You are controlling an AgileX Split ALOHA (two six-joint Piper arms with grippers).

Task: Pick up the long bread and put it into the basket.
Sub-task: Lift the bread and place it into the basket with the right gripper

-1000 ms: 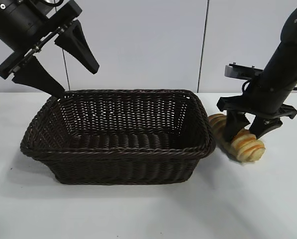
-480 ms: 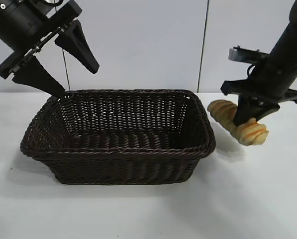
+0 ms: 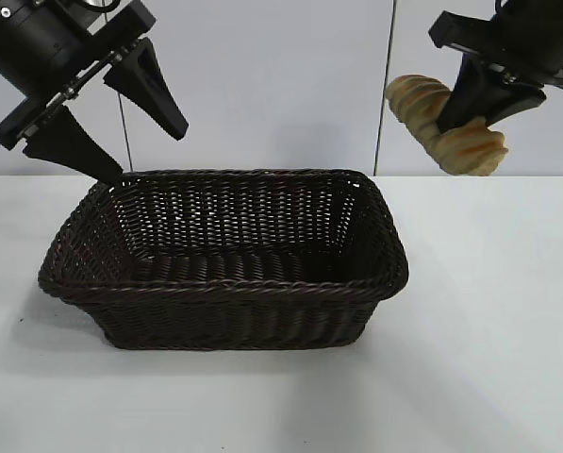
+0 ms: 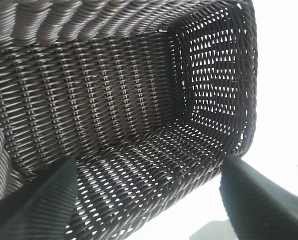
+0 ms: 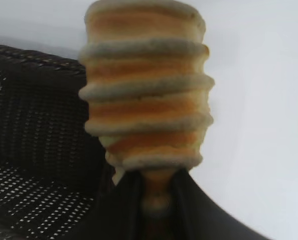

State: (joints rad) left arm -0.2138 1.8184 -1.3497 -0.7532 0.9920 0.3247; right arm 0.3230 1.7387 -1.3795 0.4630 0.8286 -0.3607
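A: Exterior view first: what has changed?

B: A second ago the long bread (image 3: 446, 127) lay on the worktop (image 3: 488, 359) beside the basket (image 3: 224, 283). Now the right gripper (image 3: 484, 99) pinches it mid-length, high at about two o'clock from the basket. Pickup looks done; carrying over and lowering remain.

A: How does it look?

B: Golden-tan, ridged crosswise with orange-brown stripes, tilted in the grip.

A: The other arm?

B: The left gripper (image 3: 107, 109) hangs spread at the basket's ten o'clock corner, idle.
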